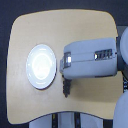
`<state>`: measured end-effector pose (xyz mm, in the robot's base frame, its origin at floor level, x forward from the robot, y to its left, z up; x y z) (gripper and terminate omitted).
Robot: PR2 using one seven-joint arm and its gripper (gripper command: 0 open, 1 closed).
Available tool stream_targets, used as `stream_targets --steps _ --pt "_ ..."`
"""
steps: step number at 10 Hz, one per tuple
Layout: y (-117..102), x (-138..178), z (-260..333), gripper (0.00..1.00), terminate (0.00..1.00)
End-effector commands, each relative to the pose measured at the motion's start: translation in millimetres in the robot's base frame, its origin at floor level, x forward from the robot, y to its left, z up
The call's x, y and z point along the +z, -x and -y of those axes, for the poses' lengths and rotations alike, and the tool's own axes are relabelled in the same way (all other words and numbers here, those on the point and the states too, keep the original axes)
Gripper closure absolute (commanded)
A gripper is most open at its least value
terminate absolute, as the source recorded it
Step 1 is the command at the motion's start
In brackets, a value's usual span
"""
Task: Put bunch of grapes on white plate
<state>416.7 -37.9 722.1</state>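
Note:
The white plate (41, 65) lies on the exterior view's left half of the wooden table, round and glossy, with nothing on it. My grey arm reaches in from the exterior view's right and ends just right of the plate. Below its end a small dark shape (65, 89) pokes out toward the table's near edge. This is where my gripper (65, 86) is, but the arm's body covers most of it. I cannot tell whether the dark shape is the bunch of grapes, the fingers, or both. The jaws' state is unreadable at this size.
The light wooden table (30, 30) has rounded corners. Its near edge runs just below the dark shape. The robot's grey body (122, 60) fills the exterior view's right edge, and dark floor with pale parts shows below the table.

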Motion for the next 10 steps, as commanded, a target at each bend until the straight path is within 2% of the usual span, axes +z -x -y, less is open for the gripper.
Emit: stream_targets --steps 1,4,7,10 --pt "-17 39 0 1.0 0.0" --pt "-30 99 -19 1.0 0.0" --pt "-27 137 -41 1.0 0.0" --pt "-29 151 -92 1.0 0.0"
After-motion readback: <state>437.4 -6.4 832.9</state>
